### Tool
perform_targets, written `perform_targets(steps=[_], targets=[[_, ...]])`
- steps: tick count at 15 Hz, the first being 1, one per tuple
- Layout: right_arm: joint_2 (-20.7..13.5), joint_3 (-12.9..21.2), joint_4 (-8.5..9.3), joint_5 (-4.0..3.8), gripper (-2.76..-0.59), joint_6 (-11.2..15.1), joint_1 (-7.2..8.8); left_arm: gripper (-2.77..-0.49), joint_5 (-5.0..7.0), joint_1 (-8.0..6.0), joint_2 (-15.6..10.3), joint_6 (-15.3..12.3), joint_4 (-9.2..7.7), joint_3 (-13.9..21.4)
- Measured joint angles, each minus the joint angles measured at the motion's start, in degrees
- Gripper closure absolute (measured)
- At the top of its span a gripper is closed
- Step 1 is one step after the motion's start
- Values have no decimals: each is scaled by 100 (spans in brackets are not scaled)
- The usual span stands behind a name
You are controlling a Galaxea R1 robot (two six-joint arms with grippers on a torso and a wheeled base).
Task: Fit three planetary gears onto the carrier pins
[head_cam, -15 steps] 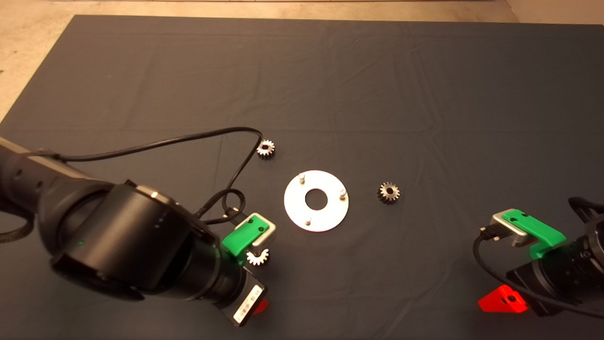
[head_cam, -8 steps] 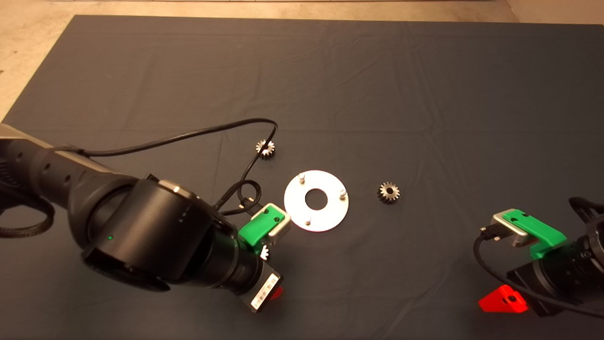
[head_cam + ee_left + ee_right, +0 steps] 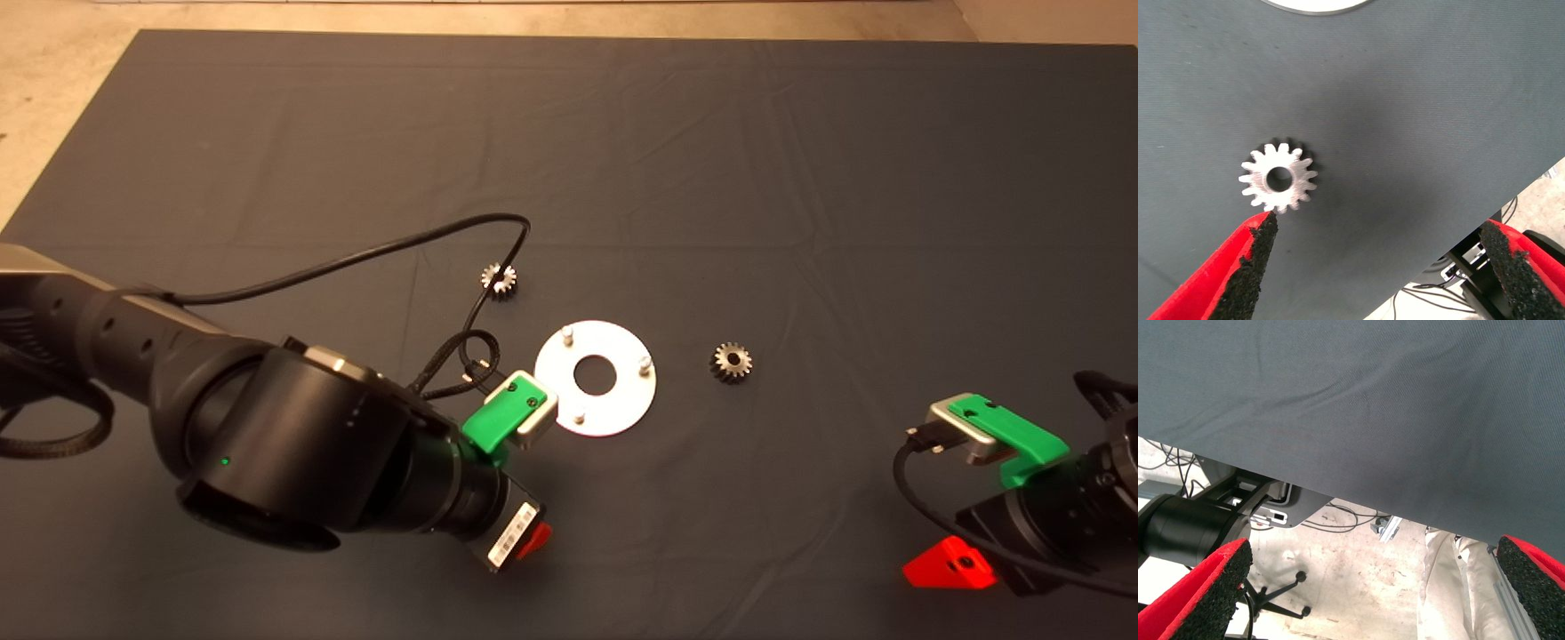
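No gears installed: all three pins on the disc are bare. Left gripper, fingers spread wide and holding nothing, hovers over one gear lying flat on the mat just beside the disc; two more gears lie loose either side. Right gripper is parked, spread and empty, at the mat's lower right edge.
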Motion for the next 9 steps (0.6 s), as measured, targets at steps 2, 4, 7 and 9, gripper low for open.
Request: perform_targets(steps=[2, 4, 7, 9], targets=[[2, 0, 0, 1, -273, -10, 0, -235, 2, 136, -2, 45, 104, -13], [0, 0, 0, 0, -273, -12, 0, -246, 0, 251, -2, 113, 189, -20], [0, 0, 0, 0, -273, -12, 2, -262, 0, 310, -4, 243, 291, -30], [0, 0, 0, 0, -273, -12, 0, -262, 2, 348, -20, 367, 330, -111]])
